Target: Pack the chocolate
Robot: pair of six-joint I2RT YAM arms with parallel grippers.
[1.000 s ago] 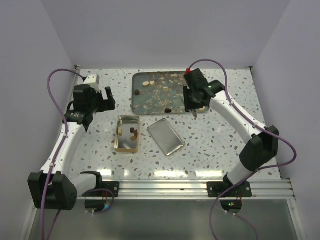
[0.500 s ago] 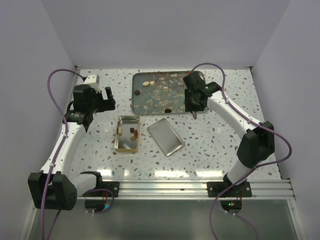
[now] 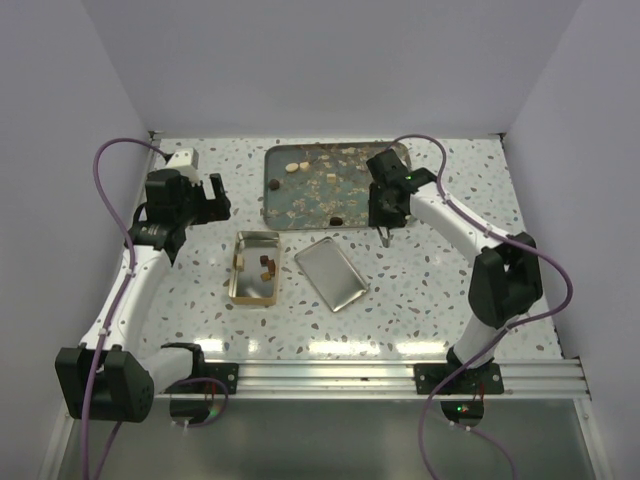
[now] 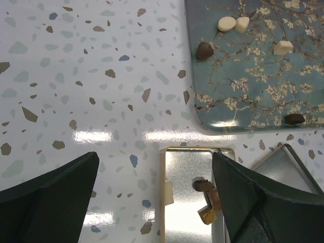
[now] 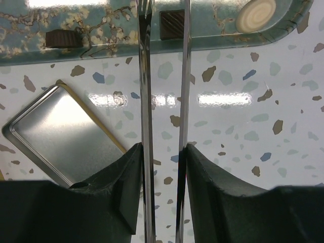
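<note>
Steel tweezers [image 5: 146,101] in right gripper [image 5: 162,152], tips apparently over table in front of tray, left gripper [image 4: 154,162] wide.

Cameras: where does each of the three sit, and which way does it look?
Top: above and behind the arms, looking down on the table; left arm and right arm show.
Left wrist: on the left arm, looking down at tin and tray corner; open left fingers at bottom.
Right wrist: looks along tweezers toward tray edge, lid beside; right fingers grip them.
Shared: both wrist views show tray and lid.
</note>
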